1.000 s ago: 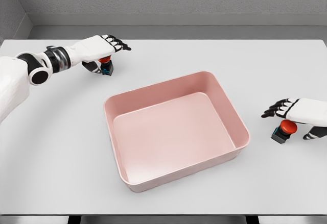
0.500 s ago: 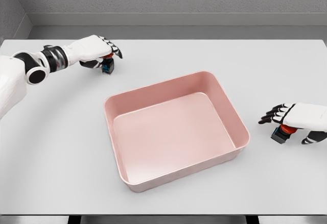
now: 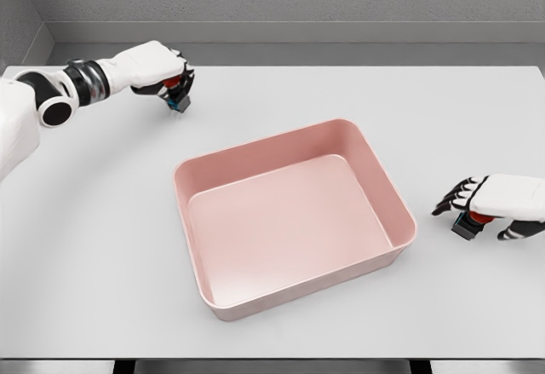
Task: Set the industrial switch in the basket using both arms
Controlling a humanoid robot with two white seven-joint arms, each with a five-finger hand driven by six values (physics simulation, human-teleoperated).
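The left hand [image 3: 162,71] sits at the far left of the white counter [image 3: 272,323], its white-and-black fingers curled around a small industrial switch with a red push-button cap and a dark body [image 3: 177,94]. The switch hangs tilted beneath the palm and appears just clear of the surface, which suggests a lift ready to carry it inward. The grasp comes from above, probably because the button cap gives the fingers something to close around.

The right hand [image 3: 498,208] lies low at the right edge of the counter, cupped over a second red-capped, dark-bodied switch [image 3: 471,221]. Its black-tipped fingers [image 3: 453,197] drape over the cap, the thumb sits on the near side, and the switch seems to rest on the counter; whether the grasp is fully closed is hard to judge, though the hand still looks open around it.

Between the two hands, well apart from each, stands the pale pink rectangular plastic basket with rounded corners [image 3: 192,174], empty and open-topped. Its central position lets either arm reach it. Neither switch is in it yet.
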